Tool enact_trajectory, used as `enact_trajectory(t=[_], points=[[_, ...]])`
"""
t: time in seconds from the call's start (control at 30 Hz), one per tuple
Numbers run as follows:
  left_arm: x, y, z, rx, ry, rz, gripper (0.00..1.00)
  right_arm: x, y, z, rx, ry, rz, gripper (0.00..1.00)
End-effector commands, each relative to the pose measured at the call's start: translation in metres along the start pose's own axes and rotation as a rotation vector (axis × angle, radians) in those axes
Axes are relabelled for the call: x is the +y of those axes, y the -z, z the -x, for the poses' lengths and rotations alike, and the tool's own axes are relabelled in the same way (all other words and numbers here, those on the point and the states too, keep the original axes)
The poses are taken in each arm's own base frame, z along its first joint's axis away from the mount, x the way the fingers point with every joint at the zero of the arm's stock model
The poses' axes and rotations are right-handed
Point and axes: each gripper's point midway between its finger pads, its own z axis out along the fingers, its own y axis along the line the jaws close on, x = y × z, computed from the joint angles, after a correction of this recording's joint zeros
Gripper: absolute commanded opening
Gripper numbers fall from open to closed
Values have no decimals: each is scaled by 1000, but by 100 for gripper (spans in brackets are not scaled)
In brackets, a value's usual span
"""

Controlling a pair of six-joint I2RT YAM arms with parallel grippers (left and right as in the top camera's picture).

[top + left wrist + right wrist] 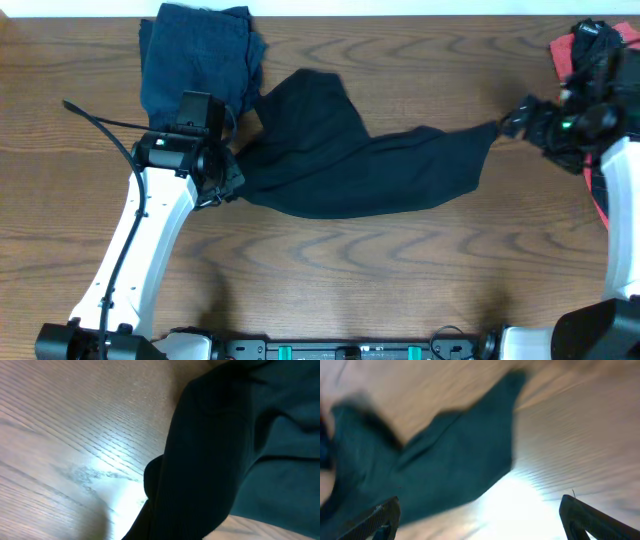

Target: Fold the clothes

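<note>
The surface [400,290] is mid-brown wood with darker wavy grain. On it lies a black T-shirt [340,155], plain, with no print showing. Up and left of that shirt is a dark navy garment [195,55], also plain. Far to its right is coral-red cloth [603,205]. Below-left, the left arm [140,235] is white with black joints.

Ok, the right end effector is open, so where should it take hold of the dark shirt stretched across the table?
I'd take the narrow right-hand corner of the dark shirt, coming in low from the right. The cloth tapers to a point there, nearest the right end effector, while the left end effector holds the opposite end.
</note>
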Motion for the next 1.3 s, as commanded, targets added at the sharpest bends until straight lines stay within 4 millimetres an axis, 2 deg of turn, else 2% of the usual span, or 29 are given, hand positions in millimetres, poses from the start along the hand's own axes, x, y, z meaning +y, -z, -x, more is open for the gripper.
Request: enact_trajectory(t=[0.0,0.13,0.23,0.3,0.4,0.6,0.7,0.77,0.83,0.9,1.1,1.2,1.27], points=[[-10,4,-5,27,52,-64,6,33,-3,-16,45,124,70,99],[-30,16,-3,24,-14,-176,6,43,-9,-24,52,144,25,99],[-38,44,10,-52,-40,-231,6,48,-11,-28,58,138,10,99],[-44,73,21,-132,-59,-284,6,53,-12,-33,74,151,15,99],[-53,129,39,-274,-78,-377,6,57,-15,-44,103,171,14,99],[-63,262,65,-577,-96,-571,6,60,-37,-69,169,189,7,99],[-63,311,71,-686,-96,-641,6,67,-53,-88,217,196,48,99],[-62,334,72,-743,-99,-674,6,75,-65,-105,255,220,92,99],[-62,343,74,-769,-97,-686,6,85,-77,-124,288,279,123,99],[-62,340,77,-770,-92,-675,6,96,-85,-141,306,370,144,99],[-74,326,92,-749,-95,-661,6,159,-93,-191,273,680,226,99],[-76,335,97,-793,-121,-665,6,175,-98,-202,186,725,154,99],[-69,347,102,-844,-106,-642,6,182,-99,-206,148,711,134,99]])
